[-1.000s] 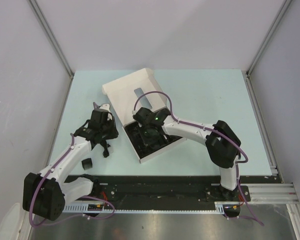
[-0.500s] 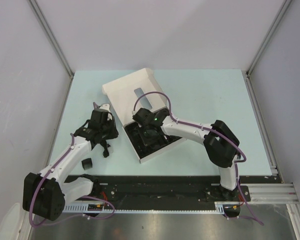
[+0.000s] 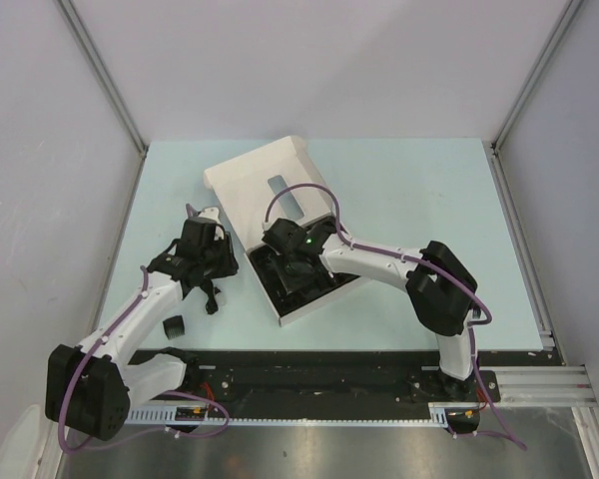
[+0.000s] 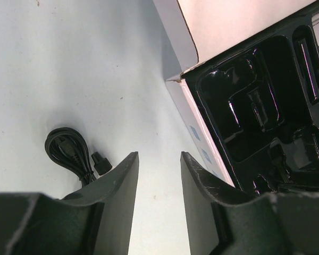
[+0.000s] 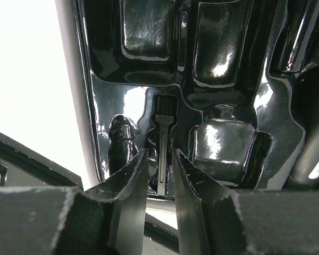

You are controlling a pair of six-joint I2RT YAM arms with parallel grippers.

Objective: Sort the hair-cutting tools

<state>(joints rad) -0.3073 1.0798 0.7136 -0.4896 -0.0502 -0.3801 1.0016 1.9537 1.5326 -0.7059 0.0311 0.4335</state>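
Note:
The thin black brush [image 5: 163, 139] lies in a slot of the glossy black tray [image 5: 223, 64]. My right gripper [image 5: 159, 154] hovers just over its handle, open, with a finger on each side and neither touching it. The silver-and-black clipper [image 5: 315, 159] rests at the tray's right edge. From above, the right gripper [image 3: 292, 267] is over the tray [image 3: 324, 284]. My left gripper [image 4: 159, 156] is open above bare table with nothing in it, between the coiled black cable [image 4: 69, 151] and the box's side wall [image 4: 189, 114]. A small black comb guard [image 3: 173, 326] sits near the left arm.
The white box's lid [image 3: 265, 185] lies folded back towards the far left. The box corner [image 4: 175, 78] is just ahead of the left fingers. Grey walls close in the pale table [image 3: 419, 190] on three sides, with a black rail [image 3: 319, 369] along the near edge.
The right jaws have opened, leaving the brush in its slot, and the right wrist has shifted slightly left. The left jaws have opened a little wider.

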